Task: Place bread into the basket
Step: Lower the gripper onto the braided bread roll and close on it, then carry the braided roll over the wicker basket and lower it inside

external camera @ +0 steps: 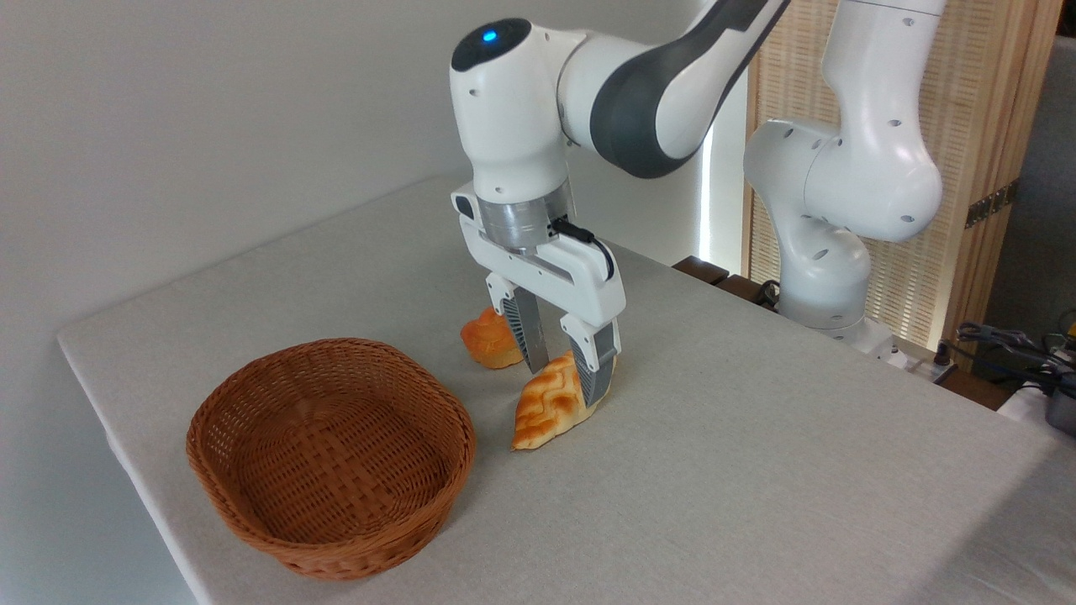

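So the tool [565,370] is holding its two fingers open around the bread [551,405], which is sitting just right of the basket [330,454], low tip seemingly touching the tabletop [756,437]. Basket's sitting empty, so lifting and dropping in are looking undone.

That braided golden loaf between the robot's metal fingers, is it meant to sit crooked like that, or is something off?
The braided golden loaf is tilted, its near tip down by the grey table, its far end between the gripper fingers. That isn't a grasp; the fingers are open. The woven brown wicker basket is empty and upright. Nothing looks spilled or damaged.
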